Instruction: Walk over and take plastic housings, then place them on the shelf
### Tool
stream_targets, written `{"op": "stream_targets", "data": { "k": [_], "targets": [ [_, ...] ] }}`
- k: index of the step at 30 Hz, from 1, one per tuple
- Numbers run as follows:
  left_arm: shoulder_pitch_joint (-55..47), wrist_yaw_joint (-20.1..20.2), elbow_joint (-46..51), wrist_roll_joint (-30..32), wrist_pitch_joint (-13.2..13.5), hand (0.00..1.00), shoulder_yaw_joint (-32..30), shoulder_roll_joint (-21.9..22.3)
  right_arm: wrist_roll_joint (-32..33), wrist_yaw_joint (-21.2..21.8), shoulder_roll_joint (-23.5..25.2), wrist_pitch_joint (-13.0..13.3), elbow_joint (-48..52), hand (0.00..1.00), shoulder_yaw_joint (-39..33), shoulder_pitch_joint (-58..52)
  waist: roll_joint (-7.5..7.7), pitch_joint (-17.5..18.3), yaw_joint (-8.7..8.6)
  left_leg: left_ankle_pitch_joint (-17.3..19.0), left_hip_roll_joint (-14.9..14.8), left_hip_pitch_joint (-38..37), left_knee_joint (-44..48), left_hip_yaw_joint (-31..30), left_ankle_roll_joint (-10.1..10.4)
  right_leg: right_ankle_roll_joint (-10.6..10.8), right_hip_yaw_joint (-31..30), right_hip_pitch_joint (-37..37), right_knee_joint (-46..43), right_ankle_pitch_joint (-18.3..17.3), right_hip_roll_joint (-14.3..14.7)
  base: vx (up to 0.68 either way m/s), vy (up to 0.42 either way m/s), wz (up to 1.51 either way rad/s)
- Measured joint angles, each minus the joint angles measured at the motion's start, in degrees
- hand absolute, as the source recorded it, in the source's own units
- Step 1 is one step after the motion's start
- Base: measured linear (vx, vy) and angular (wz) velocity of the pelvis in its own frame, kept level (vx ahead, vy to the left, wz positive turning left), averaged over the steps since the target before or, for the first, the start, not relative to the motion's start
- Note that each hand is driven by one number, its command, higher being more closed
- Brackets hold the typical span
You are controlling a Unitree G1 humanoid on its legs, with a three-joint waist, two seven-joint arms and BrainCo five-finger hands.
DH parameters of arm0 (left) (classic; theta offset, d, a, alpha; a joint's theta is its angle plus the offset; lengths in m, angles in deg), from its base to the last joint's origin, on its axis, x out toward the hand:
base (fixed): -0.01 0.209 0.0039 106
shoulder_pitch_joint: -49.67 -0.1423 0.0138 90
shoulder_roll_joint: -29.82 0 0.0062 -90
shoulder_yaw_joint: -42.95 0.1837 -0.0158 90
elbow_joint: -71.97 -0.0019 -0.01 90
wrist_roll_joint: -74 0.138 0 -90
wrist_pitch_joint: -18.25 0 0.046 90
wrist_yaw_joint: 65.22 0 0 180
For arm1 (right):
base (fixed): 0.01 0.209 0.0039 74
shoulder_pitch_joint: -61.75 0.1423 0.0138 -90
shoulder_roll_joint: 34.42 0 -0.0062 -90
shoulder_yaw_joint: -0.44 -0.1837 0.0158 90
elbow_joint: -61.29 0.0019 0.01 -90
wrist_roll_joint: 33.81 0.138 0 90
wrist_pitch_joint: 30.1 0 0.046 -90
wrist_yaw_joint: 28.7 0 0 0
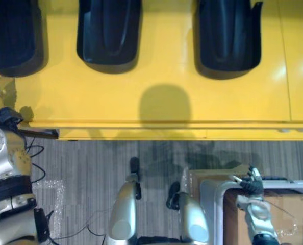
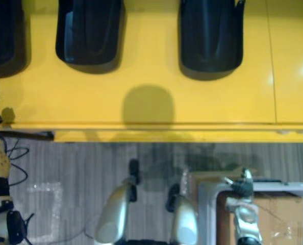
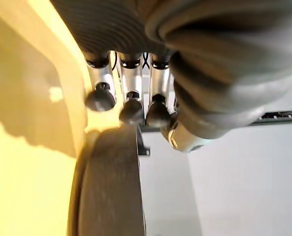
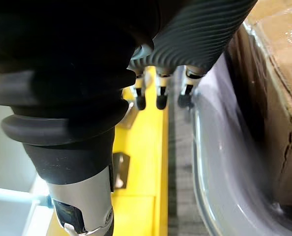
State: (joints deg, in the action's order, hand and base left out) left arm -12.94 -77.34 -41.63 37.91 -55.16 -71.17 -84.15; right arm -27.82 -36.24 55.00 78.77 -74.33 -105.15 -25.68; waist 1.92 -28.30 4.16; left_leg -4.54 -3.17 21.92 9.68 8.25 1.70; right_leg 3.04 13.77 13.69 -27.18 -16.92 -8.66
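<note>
Housings (image 1: 109,33) on table (image 1: 164,56), back from edge | L robot hand (image 3: 131,81), R robot hand (image 4: 161,92) slack, prob. empty

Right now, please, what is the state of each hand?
Left hand: nearly closed, holding nothing.
Right hand: open, beside the grey bin, holding nothing.
</note>
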Motion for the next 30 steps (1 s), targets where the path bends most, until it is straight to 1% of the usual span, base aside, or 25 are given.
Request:
{"op": "stream_targets", "data": {
  "k": [1,2,3,4,5,6,8,9,10,11,13,14,17,19,22,24,26,28,30],
  "targets": [
    [-0.17,-0.1,0.21,0.0,0.34,0.0,-0.17,-0.3,0.01,-0.04,0.11,0.07,0.01,0.0,0.0,-0.01,0.01,0.0,-0.01,-0.15,0.03,-0.03,-0.14,-0.06,-0.04,0.0,0.03,-0.01,0.06,0.0,0.01,-0.02,0.017,0.03],
    [-1.4,-0.32,3.01,0.0,1.26,0.0,-1.42,-0.34,0.02,-0.15,0.42,0.23,0.02,0.0,-0.06,-0.08,0.01,0.0,-0.03,-0.42,0.19,-0.17,-0.49,-0.32,-0.05,0.0,0.15,-0.16,0.32,0.0,-0.01,0.0,0.017,0.08],
    [-3.14,-0.31,6.71,0.01,2.74,0.0,-2.43,-0.18,0.05,-0.22,0.79,0.15,-0.06,0.0,-0.17,-0.27,0.01,0.0,-0.06,-0.94,0.45,-0.81,-1.09,-0.68,-0.12,0.01,0.35,-0.86,0.77,0.0,-0.07,0.01,0.018,0.09],
    [-3.64,-0.32,7.78,0.0,3.04,0.0,-2.61,-0.12,0.05,-0.25,0.9,0.1,-0.09,0.0,-0.17,-0.42,0.02,0.01,-0.05,-1.0,0.57,-1.04,-1.3,-0.84,-0.12,0.01,0.41,-1.12,0.89,0.0,-0.1,0.03,0.021,0.13],
    [-5.63,-0.14,12.44,-0.05,4.52,0.0,-3.15,-0.09,0.07,-0.26,1.35,-0.11,-0.27,0.0,-0.16,-1.03,0.02,0.01,0.06,-1.04,0.81,-2.05,-1.54,-1.26,-0.12,0.02,0.59,-2.23,1.12,-0.01,-0.19,0.03,0.017,0.11],
    [-6.55,0.04,14.83,-0.05,5.11,0.0,-3.63,-0.07,0.07,-0.23,1.7,-0.15,-0.31,0.0,-0.16,-1.4,0.02,0.01,0.18,-1.03,0.89,-2.47,-1.56,-1.4,-0.11,0.02,0.6,-2.84,1.27,-0.02,-0.2,0.04,0.02,0.12],
    [-9.06,0.83,23.43,0.07,7.63,0.0,-6.03,0.77,0.07,-0.62,2.76,-0.2,-0.67,0.0,-0.67,-1.92,-0.02,0.03,0.78,-1.12,1.15,-3.9,-2.48,-1.52,0.0,0.02,0.74,-4.13,2.16,-0.06,-0.25,0.01,0.006,0.02],
    [-9.37,1.04,25.17,0.13,8.08,0.0,-6.39,1.18,0.06,-0.78,2.76,-0.18,-0.88,0.0,-0.81,-1.92,-0.14,0.09,0.86,-1.19,1.22,-4.0,-2.64,-1.59,0.03,0.03,0.8,-4.24,2.41,-0.09,-0.28,-0.02,0.009,0.07],
    [-9.46,1.64,27.91,0.16,8.6,0.0,-6.6,2.57,0.07,-1.08,2.77,-0.16,-1.28,0.0,-1.68,-1.9,-0.56,0.31,0.99,-1.7,1.52,-4.31,-3.57,-1.95,0.01,0.11,1.41,-4.8,3.14,-0.14,-0.35,-0.02,0.012,0.12],
    [-9.47,1.96,28.32,0.14,8.64,0.0,-6.55,2.92,0.07,-1.15,2.77,-0.16,-1.46,0.0,-1.82,-1.86,-0.71,0.4,0.92,-1.83,1.68,-4.36,-3.77,-2.15,0.0,0.11,1.66,-4.92,3.24,-0.14,-0.38,-0.03,0.016,0.15],
    [-9.44,3.62,28.38,-0.48,8.53,0.0,-6.21,3.05,0.06,-1.16,2.78,0.0,-2.23,0.0,-2.08,-1.59,-0.76,0.43,0.7,-2.56,1.79,-5.05,-4.99,-2.38,0.02,0.12,1.89,-5.2,3.36,-0.13,-0.43,-0.01,0.008,0.09],
    [-9.42,4.52,28.44,-1.91,8.38,0.0,-5.89,3.06,0.06,-1.15,2.81,0.0,-2.65,0.0,-2.5,-1.23,-0.77,0.43,0.58,-2.79,1.83,-5.26,-5.36,-2.48,0.04,0.13,1.96,-5.35,3.53,-0.12,-0.43,0.0,0.005,0.03],
    [-8.99,5.22,28.55,-3.08,7.6,0.0,-4.05,3.08,0.06,-1.04,3.08,-0.02,-3.09,0.0,-3.27,-0.96,-0.77,0.43,0.53,-2.79,1.83,-5.82,-5.51,-2.28,0.04,0.29,1.81,-5.78,3.79,-0.02,-0.44,0.0,0.004,-0.01],
    [-7.57,5.63,29.06,-4.54,6.11,0.0,-2.65,3.21,0.07,-0.94,3.09,0.04,-3.31,0.0,-3.59,-0.4,-0.78,0.43,0.39,-2.84,1.77,-5.85,-5.7,-1.99,0.0,0.43,1.53,-5.64,3.98,0.1,-0.4,0.0,0.013,-0.07],
    [-4.29,5.31,28.71,-4.59,3.89,0.0,0.38,3.55,0.06,-0.09,3.11,0.16,-4.09,0.0,-3.97,0.42,-0.77,0.43,0.09,-2.85,1.7,-5.86,-5.79,-1.59,-0.01,0.55,1.06,-5.53,4.34,0.42,-0.29,0.0,0.02,-0.08],
    [-1.13,4.35,26.19,-4.5,2.26,0.0,2.92,3.83,0.06,0.21,3.11,0.6,-4.17,0.0,-4.02,0.95,-0.77,0.43,-0.21,-2.85,1.71,-5.85,-5.86,-1.24,-0.02,0.66,0.52,-5.46,4.76,0.79,-0.17,0.01,0.028,-0.1],
    [1.45,4.19,23.35,-4.5,1.47,0.0,4.88,4.9,0.08,0.26,3.15,0.87,-4.46,0.0,-4.01,1.38,-0.77,0.43,-0.64,-2.85,1.72,-5.83,-5.9,-1.11,-0.03,0.75,0.36,-5.49,4.79,1.05,-0.17,0.01,0.011,-0.03],
    [2.48,4.72,21.45,-4.57,-0.08,0.0,7.2,5.05,0.09,0.22,3.19,0.86,-4.58,0.0,-4.01,1.92,-0.76,0.44,-1.31,-2.84,1.72,-5.82,-5.91,-1.04,-0.04,0.85,0.23,-5.46,4.87,1.34,-0.2,0.0,0.0,0.0],
    [3.13,5.7,20.29,-4.5,-0.42,0.0,8.17,5.25,0.09,0.2,3.22,0.76,-4.81,0.0,-4.01,2.38,-0.76,0.44,-1.62,-2.83,1.65,-5.82,-5.9,-0.81,-0.05,0.85,0.03,-5.35,4.93,1.57,-0.16,0.01,0.018,-0.05]
  ]
}}
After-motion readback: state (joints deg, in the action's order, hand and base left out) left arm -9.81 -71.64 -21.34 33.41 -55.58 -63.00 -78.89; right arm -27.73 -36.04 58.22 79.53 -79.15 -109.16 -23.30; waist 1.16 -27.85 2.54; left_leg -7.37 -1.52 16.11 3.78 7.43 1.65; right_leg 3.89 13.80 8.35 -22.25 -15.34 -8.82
